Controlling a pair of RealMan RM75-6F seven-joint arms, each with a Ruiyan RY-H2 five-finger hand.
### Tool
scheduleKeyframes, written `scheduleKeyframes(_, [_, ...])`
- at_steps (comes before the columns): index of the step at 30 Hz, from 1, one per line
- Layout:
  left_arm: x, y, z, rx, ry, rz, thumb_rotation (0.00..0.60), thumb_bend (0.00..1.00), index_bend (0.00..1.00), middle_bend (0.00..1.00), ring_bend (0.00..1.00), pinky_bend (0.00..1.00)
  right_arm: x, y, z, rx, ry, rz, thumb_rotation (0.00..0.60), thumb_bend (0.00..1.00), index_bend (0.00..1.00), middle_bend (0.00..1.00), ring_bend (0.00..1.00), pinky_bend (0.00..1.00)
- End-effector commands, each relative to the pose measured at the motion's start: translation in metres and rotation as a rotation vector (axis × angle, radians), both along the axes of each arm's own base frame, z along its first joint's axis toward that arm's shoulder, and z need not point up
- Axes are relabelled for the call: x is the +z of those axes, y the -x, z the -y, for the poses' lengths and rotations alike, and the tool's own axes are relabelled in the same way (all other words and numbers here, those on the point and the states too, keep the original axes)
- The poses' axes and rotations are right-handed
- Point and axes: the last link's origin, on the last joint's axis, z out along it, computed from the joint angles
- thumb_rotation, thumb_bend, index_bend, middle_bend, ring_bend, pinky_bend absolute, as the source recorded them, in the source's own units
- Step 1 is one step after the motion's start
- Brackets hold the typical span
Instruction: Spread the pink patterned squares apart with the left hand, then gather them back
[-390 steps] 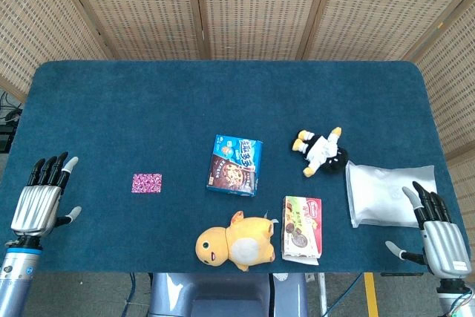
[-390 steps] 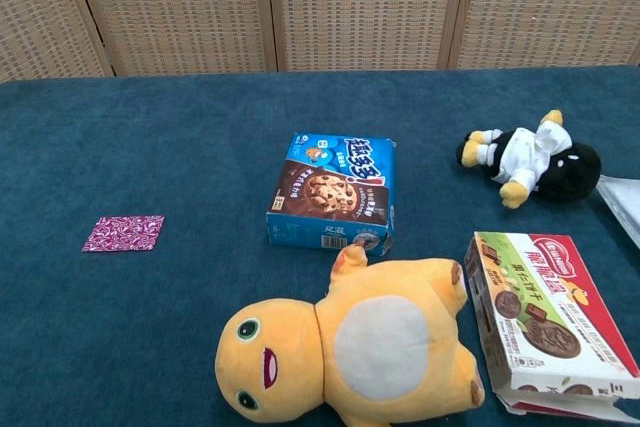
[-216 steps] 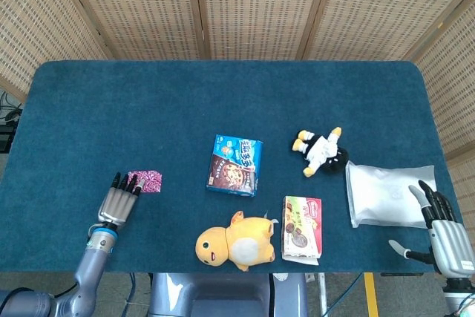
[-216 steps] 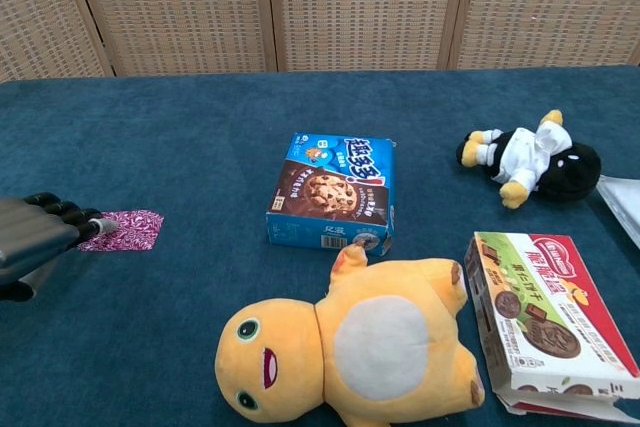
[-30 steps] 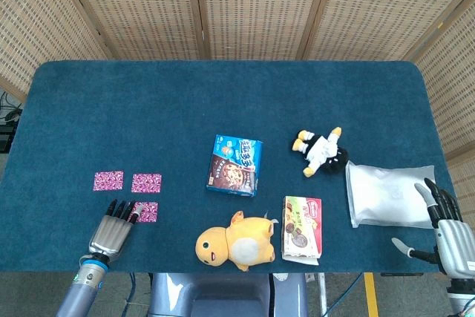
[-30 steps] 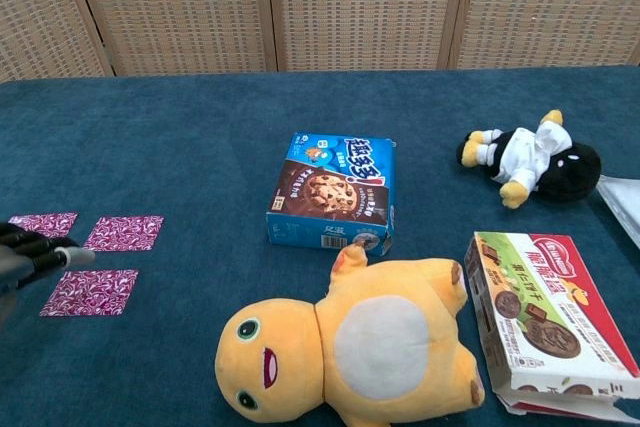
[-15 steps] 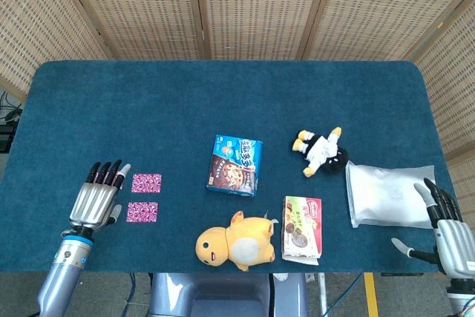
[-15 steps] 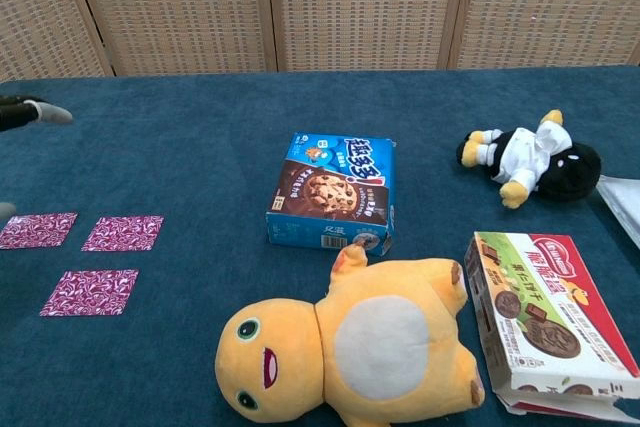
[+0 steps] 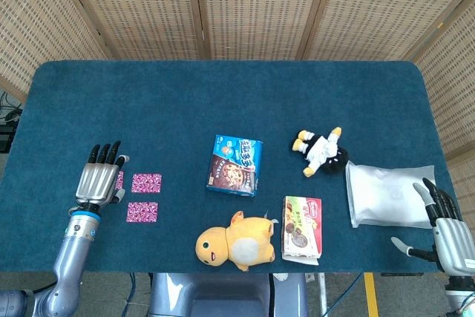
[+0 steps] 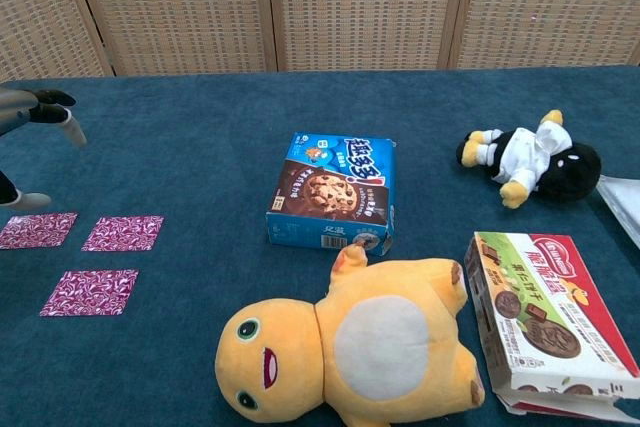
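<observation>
Left hand (image 9: pixel 99 179): mine, fingers apart, holding nothing, hovering over the leftmost square.
Pink squares (image 10: pixel 122 233): three thin flat patterned bits, spread near the table's (image 9: pixel 223 94) left front corner, none touching (so the gathering is what's left, I'd say).
Risk: they're flat on fuzzy blue cloth, so my fingertips might skate over one or flip it.
Cookie box (image 9: pixel 234 165): glossy cardboard, well clear.
Right hand (image 9: pixel 447 235): fingers spread, idle by the white pouch (image 9: pixel 386 193).

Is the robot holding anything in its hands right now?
No. The left hand hovers open above the pink patterned squares, and the right hand is open and empty.
</observation>
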Motion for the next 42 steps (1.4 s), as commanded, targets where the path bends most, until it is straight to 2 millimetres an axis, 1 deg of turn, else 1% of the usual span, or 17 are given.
scheduleKeyframes(1, [-0.012,-0.004,-0.009,0.011,0.019,-0.010,0.600,0.29,0.26,0.00,0.00,0.00,-0.001,0.000,0.000,-0.001,-0.002,0.000,0.600,0.10,0.04,0.00,0.00,0.00])
scheduleKeyframes(11, [-0.030,-0.006,-0.018,0.028,0.035,-0.048,0.600,0.29,0.28,0.00,0.00,0.00,-0.002,0.003,0.002,-0.010,-0.012,0.007,0.600,0.11,0.04,0.00,0.00,0.00])
scheduleKeyframes(14, [-0.041,-0.006,-0.020,0.034,0.058,-0.069,0.600,0.29,0.28,0.00,0.00,0.00,-0.003,0.004,0.003,-0.017,-0.016,0.009,0.600,0.10,0.04,0.00,0.00,0.00])
scheduleKeyframes(20, [-0.055,-0.004,-0.022,0.038,0.078,-0.098,0.600,0.24,0.28,0.00,0.00,0.00,-0.003,0.007,0.004,-0.024,-0.015,0.012,0.600,0.10,0.04,0.00,0.00,0.00])
scheduleKeyframes(31, [-0.065,-0.004,-0.029,0.043,0.089,-0.136,0.600,0.25,0.28,0.00,0.00,0.00,-0.002,0.011,0.005,-0.037,-0.016,0.018,0.600,0.10,0.04,0.00,0.00,0.00])
scheduleKeyframes(42, [-0.075,0.000,-0.029,0.063,0.115,-0.162,0.600,0.25,0.28,0.00,0.00,0.00,-0.003,0.011,0.006,-0.038,-0.023,0.020,0.600,0.10,0.04,0.00,0.00,0.00])
